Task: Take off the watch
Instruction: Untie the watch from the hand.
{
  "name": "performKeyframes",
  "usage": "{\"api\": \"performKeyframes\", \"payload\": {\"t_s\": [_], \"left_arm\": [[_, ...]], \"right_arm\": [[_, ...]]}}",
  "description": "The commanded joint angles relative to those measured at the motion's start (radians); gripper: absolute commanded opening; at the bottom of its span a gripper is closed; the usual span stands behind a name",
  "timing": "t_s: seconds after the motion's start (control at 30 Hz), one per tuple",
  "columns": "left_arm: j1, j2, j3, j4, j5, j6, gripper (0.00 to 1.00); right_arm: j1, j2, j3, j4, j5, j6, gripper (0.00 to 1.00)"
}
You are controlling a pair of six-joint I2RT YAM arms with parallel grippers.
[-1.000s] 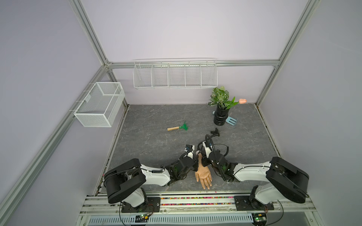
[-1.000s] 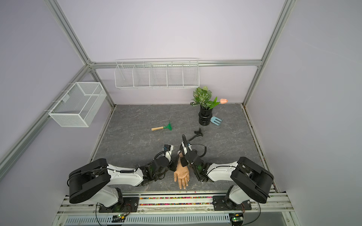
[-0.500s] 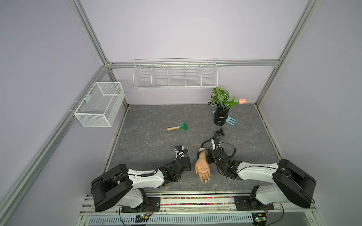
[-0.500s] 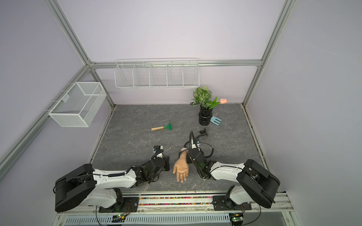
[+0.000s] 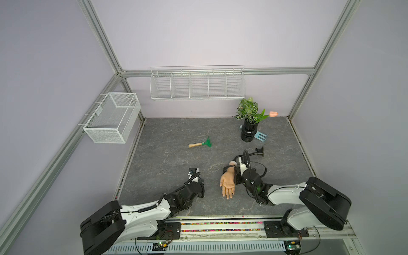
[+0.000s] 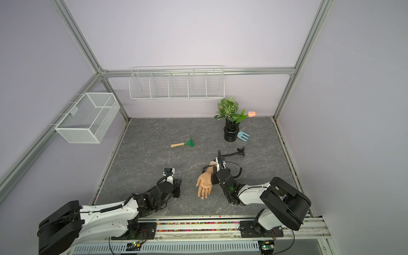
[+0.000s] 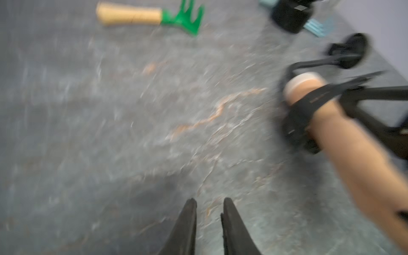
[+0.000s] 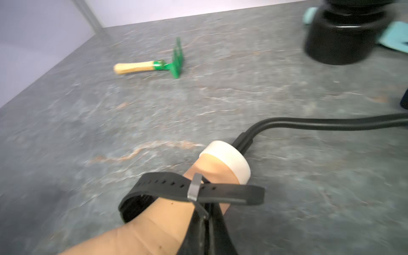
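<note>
The watch (image 8: 163, 187) on the mannequin wrist (image 8: 212, 167) is pinched by the right gripper (image 8: 204, 215); the left gripper (image 7: 209, 199) is seen parted, empty.

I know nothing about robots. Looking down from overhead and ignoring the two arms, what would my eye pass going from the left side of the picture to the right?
In a top view: white mesh basket → green rake → mannequin hand → black plant pot.
</note>
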Motion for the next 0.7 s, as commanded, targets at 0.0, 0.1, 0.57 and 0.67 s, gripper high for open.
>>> {"api": "performKeyframes", "payload": {"t_s": [0.0, 0.1, 0.57, 0.67], "left_arm": [[0.005, -0.153, 0.067, -0.009, 0.071, 0.339, 0.49], [0.008, -0.23, 0.075, -0.01, 0.161, 0.579, 0.67], [0.01, 0.314, 0.286, 0.136, 0.239, 0.57, 0.67], [0.01, 0.391, 0.285, 0.198, 0.227, 0.536, 0.67]], "right_arm": [[0.011, 0.009, 0.015, 0.126, -0.211, -0.121, 0.07], [0.014, 0.016, 0.033, 0.097, -0.219, -0.149, 0.06], [0.016, 0.043, 0.047, 0.094, -0.203, -0.132, 0.07], [0.017, 0.038, 0.047, 0.079, -0.191, -0.128, 0.07]]}}
